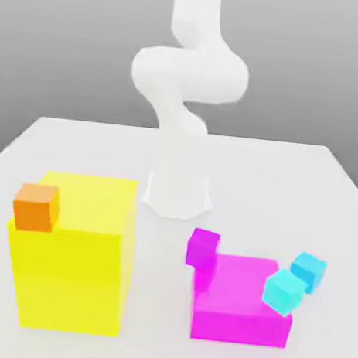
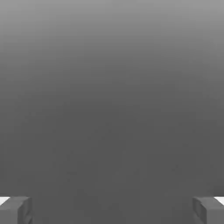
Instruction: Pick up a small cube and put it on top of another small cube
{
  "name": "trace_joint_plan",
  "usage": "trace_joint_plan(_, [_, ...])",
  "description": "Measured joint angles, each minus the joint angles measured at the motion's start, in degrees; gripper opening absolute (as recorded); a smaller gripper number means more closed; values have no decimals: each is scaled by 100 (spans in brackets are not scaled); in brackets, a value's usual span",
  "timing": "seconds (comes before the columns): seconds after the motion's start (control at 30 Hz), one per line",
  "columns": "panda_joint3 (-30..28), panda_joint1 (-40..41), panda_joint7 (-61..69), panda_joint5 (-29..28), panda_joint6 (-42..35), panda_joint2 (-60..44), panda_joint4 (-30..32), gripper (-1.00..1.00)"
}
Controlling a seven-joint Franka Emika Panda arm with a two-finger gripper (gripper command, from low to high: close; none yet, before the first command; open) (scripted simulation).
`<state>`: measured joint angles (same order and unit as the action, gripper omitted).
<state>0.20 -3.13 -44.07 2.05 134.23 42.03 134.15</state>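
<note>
Gripper point(image 2: 112, 211): jaws wide apart, nothing between them. The sky-blue small cube point(image 1: 307, 272) lies at the exterior view's right, just beside the magenta block point(image 1: 241, 305). Probable failure: the descending gripper could knock the turquoise cube point(image 1: 283, 292), since the two cubes appear crowded together.

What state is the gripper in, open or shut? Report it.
Open: in the hand view the gripper has its two fingers far apart, with nothing between them.

Smooth, matt-looking yellow block point(image 1: 73, 256) and smooth tabletop point(image 1: 252, 174)
</note>
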Motion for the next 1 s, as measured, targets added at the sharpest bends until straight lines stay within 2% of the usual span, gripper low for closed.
trace_joint_plan(0.37, [449,-1295,669,761,1057,-1692,1038,0])
trace_joint_plan(0.63, [1069,-2056,876,935,1842,-2886,1787,0])
trace_joint_plan(0.83, [1612,-2453,623,494,2469,-3779,2365,0])
trace_joint_plan(0.93, [1709,-2750,197,-152,2786,-4235,2641,0])
trace_joint_plan(1.0, [1511,-2859,-146,-654,3071,-4614,2649,0])
